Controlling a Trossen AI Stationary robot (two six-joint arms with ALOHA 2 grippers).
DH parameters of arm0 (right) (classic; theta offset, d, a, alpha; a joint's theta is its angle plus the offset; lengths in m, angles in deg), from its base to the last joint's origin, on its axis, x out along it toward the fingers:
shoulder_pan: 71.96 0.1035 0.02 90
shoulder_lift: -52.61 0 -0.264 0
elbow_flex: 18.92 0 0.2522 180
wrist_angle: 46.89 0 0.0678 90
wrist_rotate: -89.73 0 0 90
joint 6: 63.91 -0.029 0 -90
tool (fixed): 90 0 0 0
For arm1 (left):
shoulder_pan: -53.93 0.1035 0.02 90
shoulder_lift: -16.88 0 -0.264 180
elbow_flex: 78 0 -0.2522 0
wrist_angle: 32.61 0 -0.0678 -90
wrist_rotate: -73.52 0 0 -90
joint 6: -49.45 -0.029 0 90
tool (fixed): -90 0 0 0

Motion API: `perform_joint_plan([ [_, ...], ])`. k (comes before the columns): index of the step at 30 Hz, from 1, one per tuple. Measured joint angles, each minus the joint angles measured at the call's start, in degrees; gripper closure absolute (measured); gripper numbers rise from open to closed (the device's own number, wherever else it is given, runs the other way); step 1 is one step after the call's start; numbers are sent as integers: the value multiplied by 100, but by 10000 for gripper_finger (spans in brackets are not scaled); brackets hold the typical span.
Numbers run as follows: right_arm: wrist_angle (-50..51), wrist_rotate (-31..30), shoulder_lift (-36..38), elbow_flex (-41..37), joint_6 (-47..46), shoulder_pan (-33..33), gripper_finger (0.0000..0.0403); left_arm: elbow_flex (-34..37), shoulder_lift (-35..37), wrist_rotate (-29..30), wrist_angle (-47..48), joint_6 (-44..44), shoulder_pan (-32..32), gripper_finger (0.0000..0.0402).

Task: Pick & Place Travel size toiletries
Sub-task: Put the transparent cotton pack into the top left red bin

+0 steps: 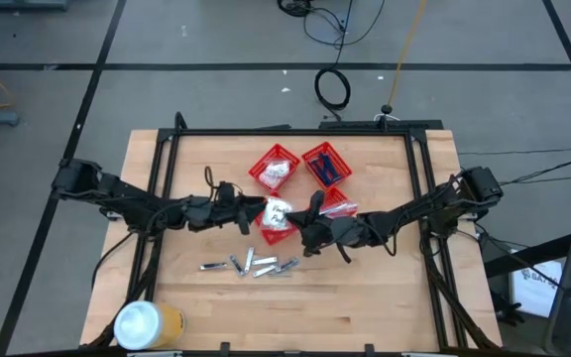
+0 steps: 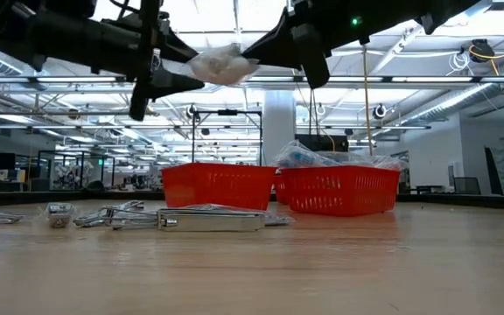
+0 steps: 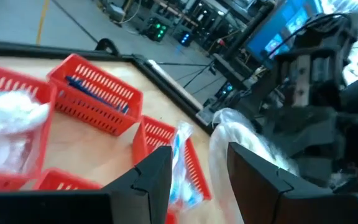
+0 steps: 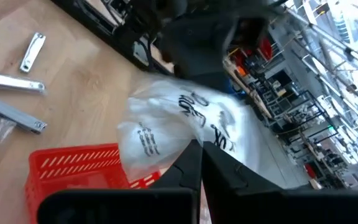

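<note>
Sachet bag (image 4: 185, 127): crinkled clear-white plastic, dark print.
Position: pinched between my two end effectors, lifted over a red basket (image 4: 79, 168).
Right end effector (image 4: 199, 163): fingers together, clamped on the bag.
Left end effector (image 3: 194, 171): fingers apart around the bag's other end.

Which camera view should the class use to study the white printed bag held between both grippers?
The right wrist view: the white printed bag fills the middle, its dark print readable as lettering, pinched by the shut right gripper. The low view shows it raised above the table, the left wrist view only a blurred edge, and the high view a small white patch.
</note>
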Motion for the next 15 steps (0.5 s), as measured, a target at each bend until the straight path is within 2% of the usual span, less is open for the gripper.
perform_joint_plan([
  [7, 130, 1, -2, -2, -128, -5, 403, -235, -16, -315, -37, -527, 46, 250],
  [11, 153, -1, -2, -2, -146, -5, 403, -253, -18, -417, -8, -445, 110, 246],
  [15, 283, -6, -2, -2, -326, 17, 403, -253, -18, -510, 13, -330, 203, 216],
])
